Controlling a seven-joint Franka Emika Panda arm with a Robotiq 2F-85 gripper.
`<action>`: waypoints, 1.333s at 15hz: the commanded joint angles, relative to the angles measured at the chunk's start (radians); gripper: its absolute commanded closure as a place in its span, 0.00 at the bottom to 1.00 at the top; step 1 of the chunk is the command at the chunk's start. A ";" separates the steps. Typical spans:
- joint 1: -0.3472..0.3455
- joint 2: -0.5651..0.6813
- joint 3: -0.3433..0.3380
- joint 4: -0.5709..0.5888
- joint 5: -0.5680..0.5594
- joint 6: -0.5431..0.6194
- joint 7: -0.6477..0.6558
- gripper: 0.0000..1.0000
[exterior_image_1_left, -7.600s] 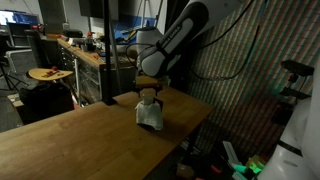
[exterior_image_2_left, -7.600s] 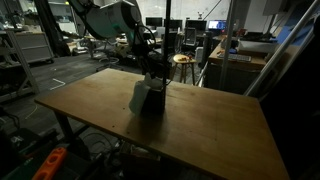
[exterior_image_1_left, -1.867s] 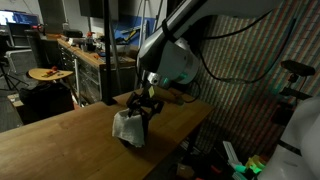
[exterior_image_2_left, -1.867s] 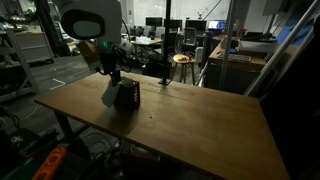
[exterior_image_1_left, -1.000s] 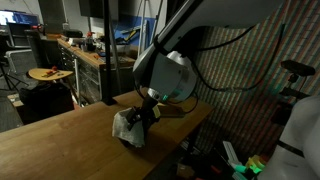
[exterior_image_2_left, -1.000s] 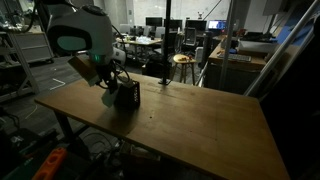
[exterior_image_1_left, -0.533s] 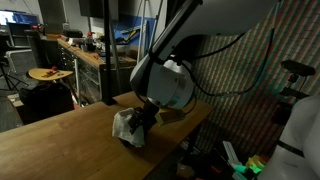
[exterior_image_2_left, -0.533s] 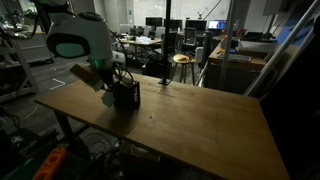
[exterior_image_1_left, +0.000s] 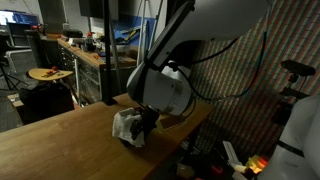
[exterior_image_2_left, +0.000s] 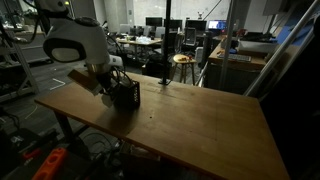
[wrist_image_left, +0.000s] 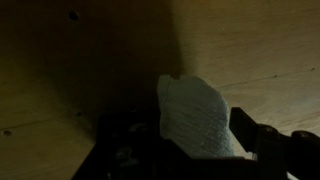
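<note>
White ribbed cloth (wrist_image_left: 200, 120) fills the middle of the wrist view, with the dark fingers of the tool (wrist_image_left: 190, 145) standing on either side of it. The picture is dim and the contact edges are lost in shadow, so it cannot be told whether the fingers press the fabric or only bracket it.

In both exterior views the cloth (exterior_image_1_left: 123, 124) hangs over a dark container on the wooden desk (exterior_image_1_left: 60, 145), near the edge where the arm leans in. The container (exterior_image_2_left: 127, 95) seems to be made of mesh.

The tool hangs low, right at the cloth. Judged from this, the approach looks complete, with the tool placed astride the fabric. A firm hold is not evident, and the cloth is not yet parted from the container.
</note>
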 joint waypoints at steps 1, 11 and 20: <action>0.000 -0.001 0.024 0.003 0.061 0.032 -0.055 0.44; -0.005 -0.005 0.018 -0.006 0.102 0.028 -0.084 1.00; 0.004 -0.064 -0.026 -0.064 0.007 0.032 0.028 0.97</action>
